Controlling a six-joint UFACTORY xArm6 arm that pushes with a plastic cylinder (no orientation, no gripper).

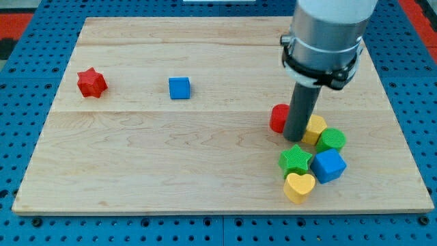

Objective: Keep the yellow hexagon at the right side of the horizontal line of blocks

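Note:
My tip (295, 138) stands at the view's right of the board, between a red block (278, 118) on its left and the yellow hexagon (316, 128) on its right, touching or nearly touching both. The rod hides part of each. A green round block (332, 140) sits right of the hexagon. Below them lie a green star (295, 159), a blue cube (329, 165) and a yellow heart (299, 187), packed close together.
A red star (91, 83) lies at the view's far left and a small blue cube (179, 87) sits left of centre. The wooden board (171, 164) rests on a blue pegboard. The arm's grey body (328, 34) looms over the top right.

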